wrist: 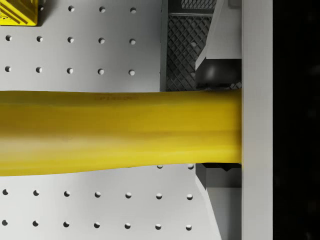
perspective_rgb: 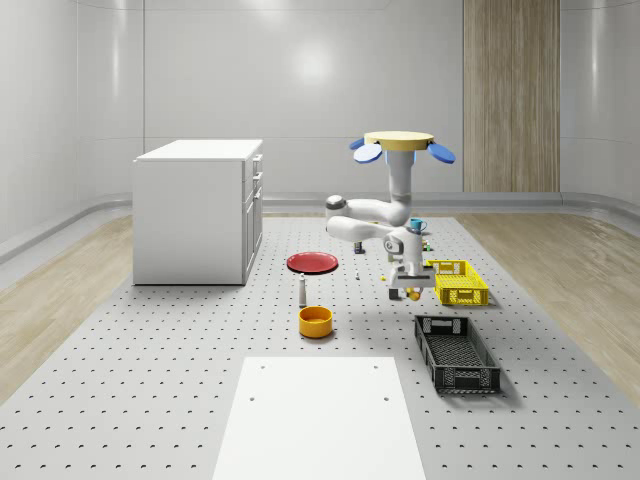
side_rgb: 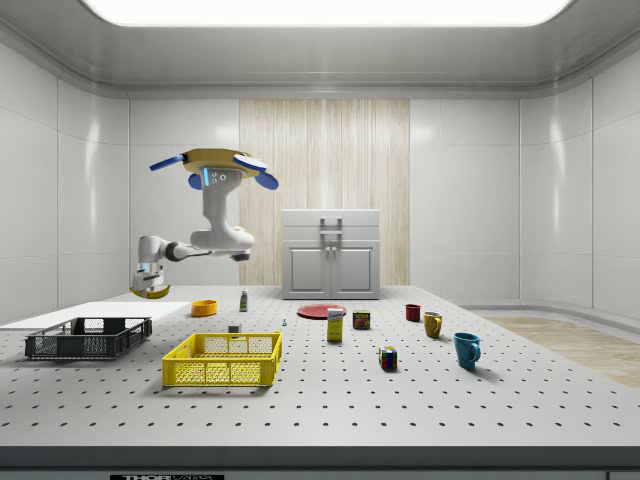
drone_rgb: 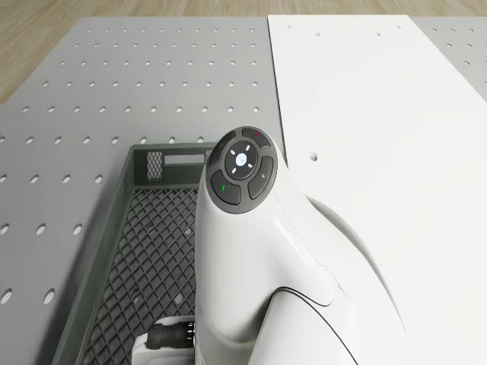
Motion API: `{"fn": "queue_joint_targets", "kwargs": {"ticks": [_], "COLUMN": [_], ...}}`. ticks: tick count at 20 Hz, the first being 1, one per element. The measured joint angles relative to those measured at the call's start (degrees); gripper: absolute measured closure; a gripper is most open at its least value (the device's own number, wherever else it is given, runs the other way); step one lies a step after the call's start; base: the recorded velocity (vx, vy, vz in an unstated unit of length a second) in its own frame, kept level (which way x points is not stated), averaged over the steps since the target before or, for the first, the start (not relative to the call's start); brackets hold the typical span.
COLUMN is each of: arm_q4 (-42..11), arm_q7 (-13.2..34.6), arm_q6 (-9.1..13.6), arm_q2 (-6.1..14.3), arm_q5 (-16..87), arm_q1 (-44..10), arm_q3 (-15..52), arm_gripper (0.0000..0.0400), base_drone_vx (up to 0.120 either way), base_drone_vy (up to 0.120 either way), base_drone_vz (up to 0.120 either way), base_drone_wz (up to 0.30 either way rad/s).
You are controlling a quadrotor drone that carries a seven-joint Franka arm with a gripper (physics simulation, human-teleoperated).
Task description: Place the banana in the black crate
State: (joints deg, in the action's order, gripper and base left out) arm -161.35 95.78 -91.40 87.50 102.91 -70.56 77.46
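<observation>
From the black crate [perspective_rgb: 457, 352] as my marker: well to its left on the pegboard table [perspective_rgb: 150, 360] I see the orange bowl [perspective_rgb: 315, 321]. Just behind the crate's far end, the gripper [perspective_rgb: 410, 291] hangs in the air, clamped on the banana [perspective_rgb: 412, 293]. Above that, the drone [perspective_rgb: 399, 143] hovers; the yellow crate [perspective_rgb: 458, 281] lies behind.

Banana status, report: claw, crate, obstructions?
Drone hovering, claw shut on banana, airborne. Black crate just ahead, not yet over it. Yellow crate alongside, path open.
</observation>
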Motion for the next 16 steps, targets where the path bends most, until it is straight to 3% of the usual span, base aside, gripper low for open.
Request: {"fn": "queue_joint_targets", "kwargs": {"ticks": [12, 16], "arm_q4": [0.01, 0.01], "arm_q7": [0.03, 0.04], "arm_q6": [-0.18, -0.23], "arm_q2": [0.19, 0.25], "arm_q5": [-0.08, -0.10], "arm_q1": [-0.05, -0.06], "arm_q3": [0.02, 0.03], "arm_gripper": [0.0207, 0.0207], "base_drone_vx": [0.120, 0.120], "base_drone_vy": [0.120, 0.120], "base_drone_vz": [0.000, -0.110], "base_drone_wz": [0.000, 0.000]}}
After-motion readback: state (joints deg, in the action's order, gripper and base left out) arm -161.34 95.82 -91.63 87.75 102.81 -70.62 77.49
